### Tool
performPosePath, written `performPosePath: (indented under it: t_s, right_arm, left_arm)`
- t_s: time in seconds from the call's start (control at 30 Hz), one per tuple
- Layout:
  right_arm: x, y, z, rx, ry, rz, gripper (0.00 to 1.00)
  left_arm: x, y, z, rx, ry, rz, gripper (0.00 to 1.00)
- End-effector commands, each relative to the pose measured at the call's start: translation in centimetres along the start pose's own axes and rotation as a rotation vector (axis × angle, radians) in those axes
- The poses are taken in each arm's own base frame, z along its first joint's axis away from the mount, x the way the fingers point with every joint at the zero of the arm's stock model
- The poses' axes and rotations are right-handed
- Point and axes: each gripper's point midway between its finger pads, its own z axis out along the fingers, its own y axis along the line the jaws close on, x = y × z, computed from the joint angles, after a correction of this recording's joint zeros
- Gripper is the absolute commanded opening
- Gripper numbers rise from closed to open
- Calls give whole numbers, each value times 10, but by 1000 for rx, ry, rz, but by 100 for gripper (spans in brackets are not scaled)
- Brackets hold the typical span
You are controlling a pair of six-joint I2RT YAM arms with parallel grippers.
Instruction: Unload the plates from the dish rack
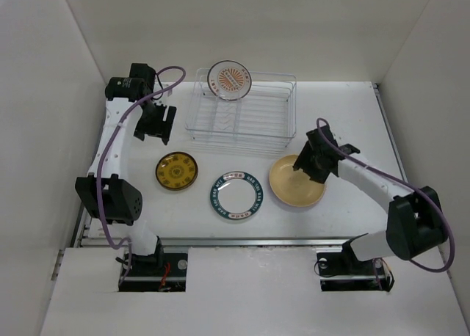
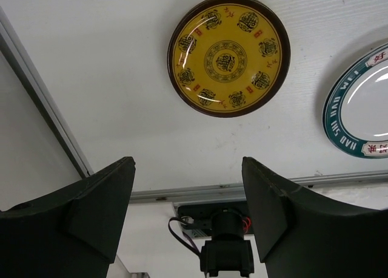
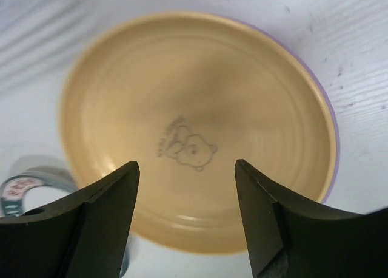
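- The lavender outer side of the tan-yellow plate (image 3: pixel 335 141) on the table shows only as a thin sliver along its rim.
- The teal-rimmed plate (image 1: pixel 235 195) lies flat between the tan-yellow one and the gold-patterned plate (image 1: pixel 176 170). The left wrist view cuts it off at the right edge, and the right wrist view catches only a blurred scrap of its rim.
- The plate with the orange-red centre (image 1: pixel 230 79) stands upright at the far left corner of the dish rack (image 1: pixel 272 123).
- The right gripper (image 1: pixel 312 163) hangs over the tan-yellow plate, jaws apart with nothing between them. From above, it hides part of that plate's far rim.
- The left gripper (image 1: pixel 158 125), jaws likewise spread and empty, sits just off the rack's left end, beyond the gold-patterned plate.
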Motion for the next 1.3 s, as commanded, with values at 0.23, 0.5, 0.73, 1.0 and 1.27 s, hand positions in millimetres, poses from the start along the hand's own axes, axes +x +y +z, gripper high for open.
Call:
performPosePath:
  t_s: [0.23, 0.5, 0.73, 1.0, 1.27]
  right_arm:
    - [-169, 160, -155, -431, -532, -447, 88]
    - [-244, 333, -70, -669, -565, -634, 95]
    - [-296, 392, -34, -917, -873, -269, 100]
    - [-306, 389, 17, -946, -881, -68, 95]
    - [-266, 395, 67, -1057, -742, -164, 69]
  left_arm:
    - [-17, 21, -1, -93, -29, 33, 69]
    - [-33, 56, 39, -165, 35, -132, 69]
    - [-33, 54, 79, -96, 129, -229, 69]
    - [-96, 40, 89, 63, -25, -265, 69]
    - [-99, 23, 119, 163, 18, -310, 69]
